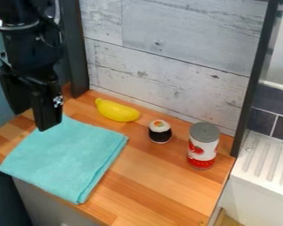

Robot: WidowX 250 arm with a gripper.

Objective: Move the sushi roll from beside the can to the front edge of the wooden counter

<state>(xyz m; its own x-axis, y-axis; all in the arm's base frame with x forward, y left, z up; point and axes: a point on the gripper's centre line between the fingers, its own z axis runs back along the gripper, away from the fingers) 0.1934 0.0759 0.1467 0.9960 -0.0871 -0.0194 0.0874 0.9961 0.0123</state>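
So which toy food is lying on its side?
The yellow banana-shaped toy, behind the turquoise cloth; the sushi roll and tomato can both stand upright.

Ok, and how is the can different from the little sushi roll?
The can is tall, but the sushi roll is short. The can is red and white with a gray top; the sushi roll has a black side and a white top with some orange. Both are round and stand on the wooden counter.
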